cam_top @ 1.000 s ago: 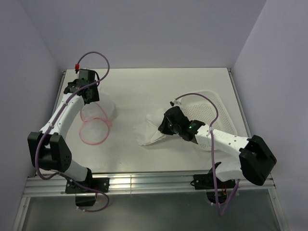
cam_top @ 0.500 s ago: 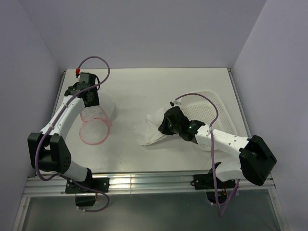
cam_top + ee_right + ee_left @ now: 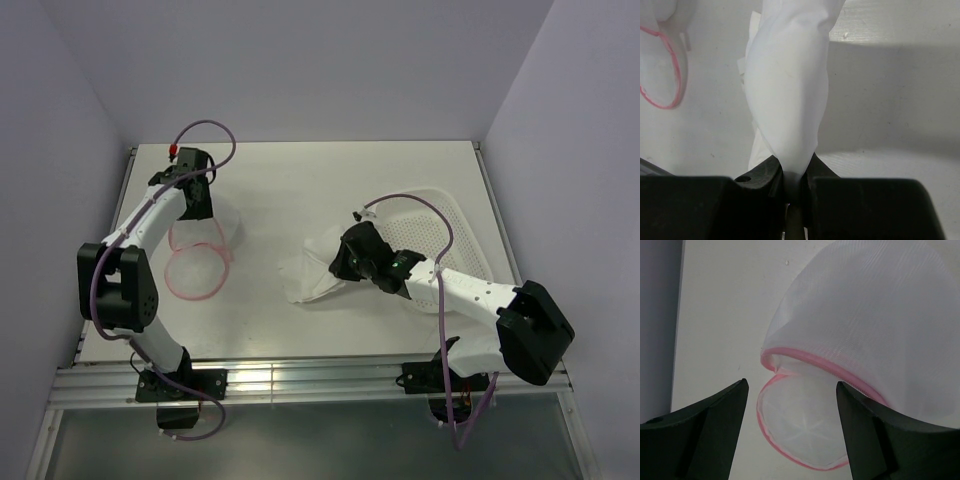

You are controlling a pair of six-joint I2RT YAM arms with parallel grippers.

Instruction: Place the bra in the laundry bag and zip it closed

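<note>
the main risk, i judge, is the laundry bag (image 3: 207, 240) (image 3: 865, 315) giving way. the left jaws stand wide apart over its pink rim (image 3: 805, 357) and hold nothing, so the soft mesh could slide, or its mouth fold shut, when cloth is pushed at it. the right jaws are nearly shut, pinching only a narrow fold of the bra (image 3: 305, 272) (image 3: 787, 100). so slim a hold may slip, and trailing fabric could drag on the table (image 3: 300, 180) or catch the perforated basket (image 3: 452, 225) just beside it.

the bag lies near the table's left edge, toward the far-left corner, with its round flap (image 3: 195, 277) open toward the near edge. it looks translucent white, drum-shaped and limp.

the bra sits about mid-table, well apart from the bag. it is plain white and soft, bunched in a rumpled heap and drawn into a smooth twist at the pinch. cups and straps cannot be made out.
</note>
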